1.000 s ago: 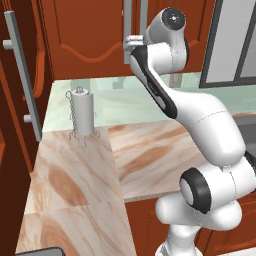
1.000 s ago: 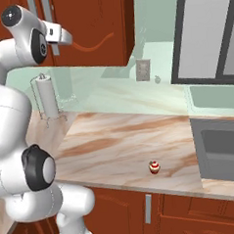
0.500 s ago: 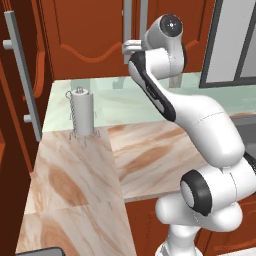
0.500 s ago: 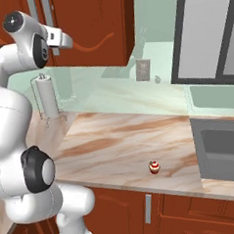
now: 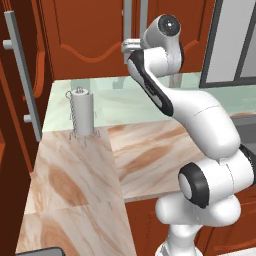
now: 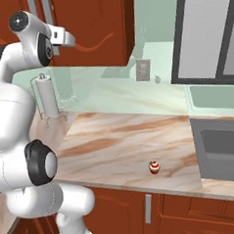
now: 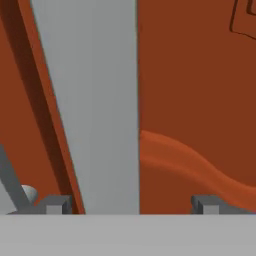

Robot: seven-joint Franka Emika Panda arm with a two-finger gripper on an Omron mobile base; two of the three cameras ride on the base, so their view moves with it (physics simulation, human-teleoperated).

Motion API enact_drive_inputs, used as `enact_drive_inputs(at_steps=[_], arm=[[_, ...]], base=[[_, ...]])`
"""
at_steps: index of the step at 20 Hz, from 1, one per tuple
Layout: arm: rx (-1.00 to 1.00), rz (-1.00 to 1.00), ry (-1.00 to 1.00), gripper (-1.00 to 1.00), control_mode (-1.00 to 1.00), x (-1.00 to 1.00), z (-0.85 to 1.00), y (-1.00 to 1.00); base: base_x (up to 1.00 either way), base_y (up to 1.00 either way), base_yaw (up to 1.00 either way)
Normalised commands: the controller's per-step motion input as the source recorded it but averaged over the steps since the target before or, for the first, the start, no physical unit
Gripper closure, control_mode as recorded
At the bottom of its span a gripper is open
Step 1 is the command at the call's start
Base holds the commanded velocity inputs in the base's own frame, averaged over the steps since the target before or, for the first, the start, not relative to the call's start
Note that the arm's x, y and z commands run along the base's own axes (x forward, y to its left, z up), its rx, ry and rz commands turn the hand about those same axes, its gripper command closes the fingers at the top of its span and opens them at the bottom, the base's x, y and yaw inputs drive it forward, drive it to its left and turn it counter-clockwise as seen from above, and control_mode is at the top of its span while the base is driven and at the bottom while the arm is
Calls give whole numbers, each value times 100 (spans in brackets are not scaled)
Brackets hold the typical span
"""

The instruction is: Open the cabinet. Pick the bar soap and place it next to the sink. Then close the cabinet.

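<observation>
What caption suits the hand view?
Open jaws straddle the grey bar handle of the closed reddish-brown cabinet.

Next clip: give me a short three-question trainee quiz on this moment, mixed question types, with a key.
1. True or false: the cabinet doors are already swung open.
2. Multiple choice: in the hand view, what stands between the two fingers? A) the grey bar handle B) the paper-towel holder C) the sink rim
3. Short answer: what small item sits near the front edge of the counter, left of the sink?

Key:
1. False; both doors are shut.
2. A; the fingers stand apart on either side of the handle, not clamped on it.
3. A small round red-and-white cupcake-like item.
</observation>
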Motion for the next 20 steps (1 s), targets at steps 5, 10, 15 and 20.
enact_drive_inputs(at_steps=[5,10,15,20], arm=[[0,0,0,-100,-100,22,-4,1],[0,0,-6,-100,-100,22,-22,3],[0,0,-1,-100,-100,1,-3,5],[0,0,0,100,-100,0,0,0]], base=[[0,0,0],[0,0,0],[0,0,0],[0,0,0]])
